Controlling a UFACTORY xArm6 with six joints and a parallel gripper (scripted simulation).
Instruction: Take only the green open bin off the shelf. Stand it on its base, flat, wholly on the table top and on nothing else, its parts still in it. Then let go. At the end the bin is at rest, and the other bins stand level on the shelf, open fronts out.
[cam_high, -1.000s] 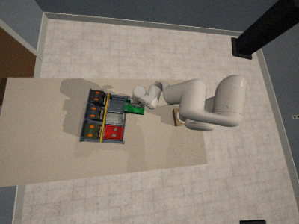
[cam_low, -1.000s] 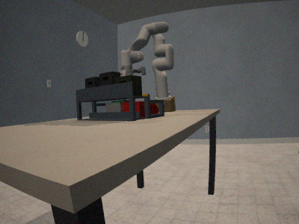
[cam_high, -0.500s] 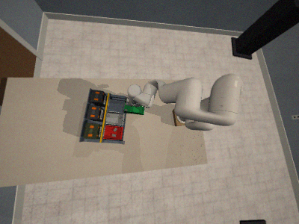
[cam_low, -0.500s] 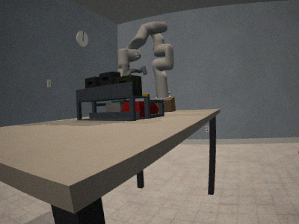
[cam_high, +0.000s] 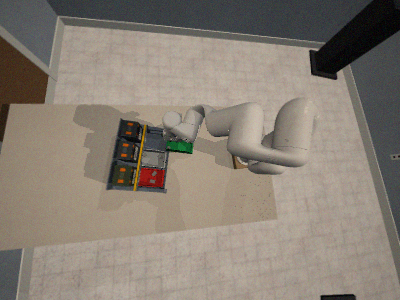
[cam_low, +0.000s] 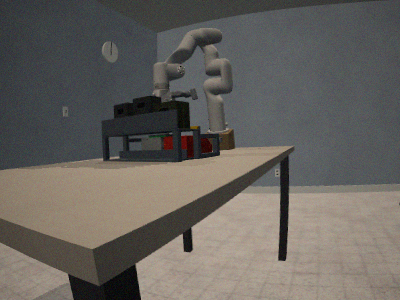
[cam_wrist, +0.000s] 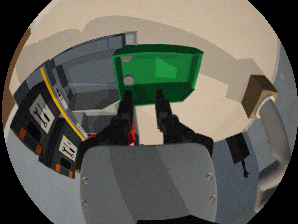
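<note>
In the top view your arm covers the fingertips, and in the exterior view the dark bins on the upper tier block them. Of the green bin, the exterior view gives you only a sliver through the shelf. You can't tell whether its base touches the table top, or whether its side fully clears the shelf edge.

Your gripper is partly open, with nothing clamped between its fingers; the tips overlap the bin's near wall in the wrist view, contact unclear. The bin sits at the shelf's front edge, toward the arm base, with two round parts visible inside.

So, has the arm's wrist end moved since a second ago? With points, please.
Yes: in the top view the wrist end (cam_high: 172, 120) (cam_low: 160, 75) has shifted left, closer to the shelf's yellow strip (cam_high: 140, 157) (cam_low: 194, 127) (cam_wrist: 60, 108).
</note>
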